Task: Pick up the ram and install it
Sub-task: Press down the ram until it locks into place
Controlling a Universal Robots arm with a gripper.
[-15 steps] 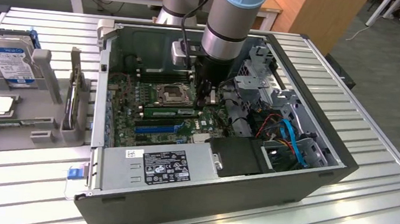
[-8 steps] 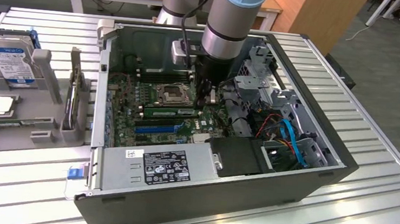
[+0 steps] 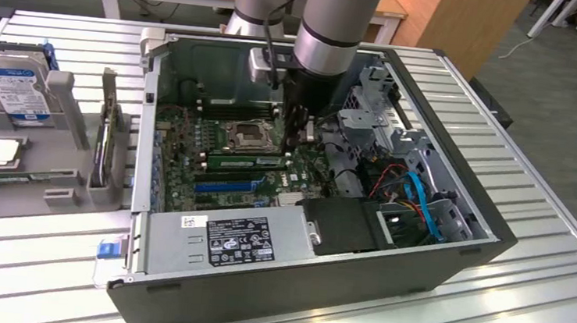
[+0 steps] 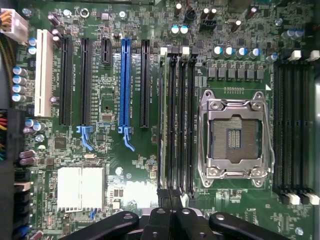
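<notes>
The white sticker on the power supply (image 3: 245,240) and the blue-and-white label on the hard drive (image 3: 13,86) both carry print, but I cannot read a word of either. The white lettering on the motherboard (image 4: 107,107) is too fine to make out too.

In the wrist view, the ram (image 4: 161,120) stands edge-on in the memory slot furthest from the CPU socket (image 4: 234,135), on the side towards the expansion slots. It runs the slot's whole length. My gripper (image 4: 169,196) sits right at one end of that bank. Its two fingertips (image 4: 163,194) are pressed together with no gap that I can see, meeting the end of the stick. In the exterior view the ram (image 3: 247,160) lies at mid-frame inside the open case (image 3: 469,248), just beside my arm (image 3: 331,32), which reaches down from the top of the frame.

I count four memory slots on each side of the socket, eight in all, and one ram stick. There are six expansion slots: one white (image 4: 44,72), one blue (image 4: 125,82) and four black, one of them short. At the exterior view's left, a grey holder (image 3: 64,103) carries one hard drive and one expansion card (image 3: 102,145).
</notes>
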